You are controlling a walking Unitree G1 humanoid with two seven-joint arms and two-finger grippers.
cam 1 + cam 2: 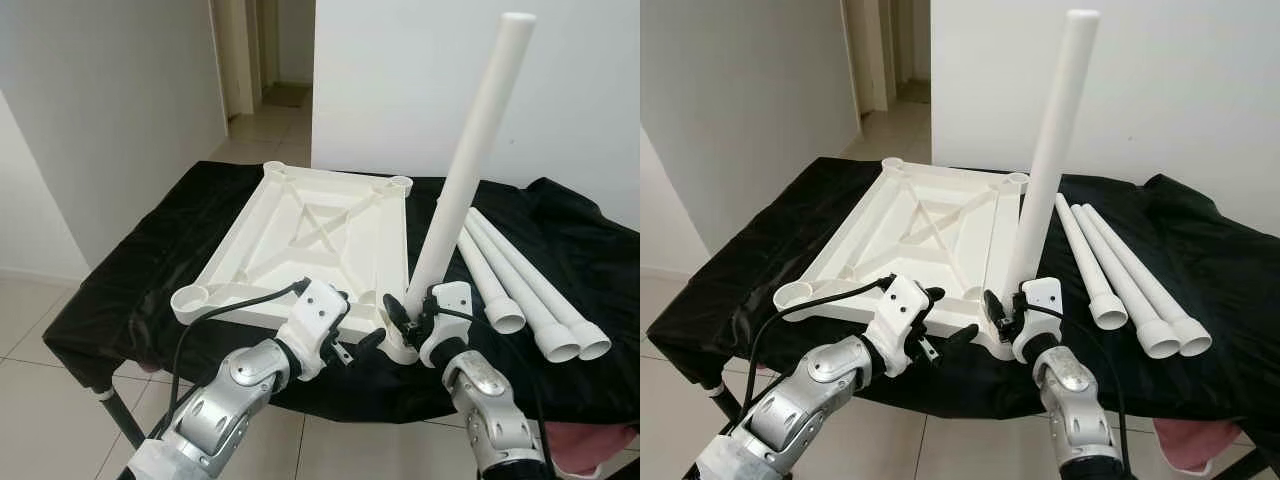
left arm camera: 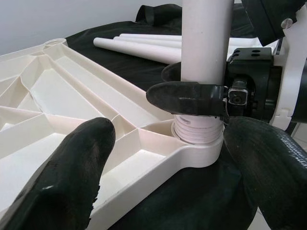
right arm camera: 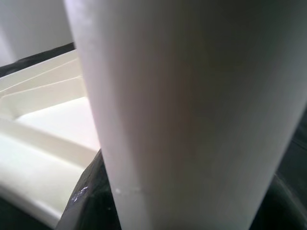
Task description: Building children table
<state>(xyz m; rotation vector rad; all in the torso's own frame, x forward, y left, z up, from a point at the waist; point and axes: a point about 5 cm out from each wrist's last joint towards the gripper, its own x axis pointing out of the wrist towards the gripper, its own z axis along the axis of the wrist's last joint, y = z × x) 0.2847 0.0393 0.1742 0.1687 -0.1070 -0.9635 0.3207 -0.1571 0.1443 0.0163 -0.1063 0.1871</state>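
Near edge: the upside-down white tabletop (image 1: 310, 245) sits with its near corners right at the front edge of the black cloth (image 1: 150, 270), so there's barely any cloth left in front of it.
Free room: open cloth to the left of the tabletop; on the right, three loose legs (image 1: 520, 285) lie side by side, close to the corner being worked.
Right gripper (image 1: 408, 318): clamped round the base of the upright leg (image 1: 465, 160), just above the threaded end, which sits in the near-right corner socket (image 2: 199, 148).
Leg: stands up, leaning a bit to the right.
Left gripper (image 1: 355, 345): fingers (image 2: 62, 177) spread apart, holding nothing, just beside that same corner, facing the socket.
Surface: table draped in the black cloth, pretty wrinkly on the right side.
Room: white walls, pale tiled floor (image 1: 40, 400), an open doorway (image 1: 275, 50) behind the table.
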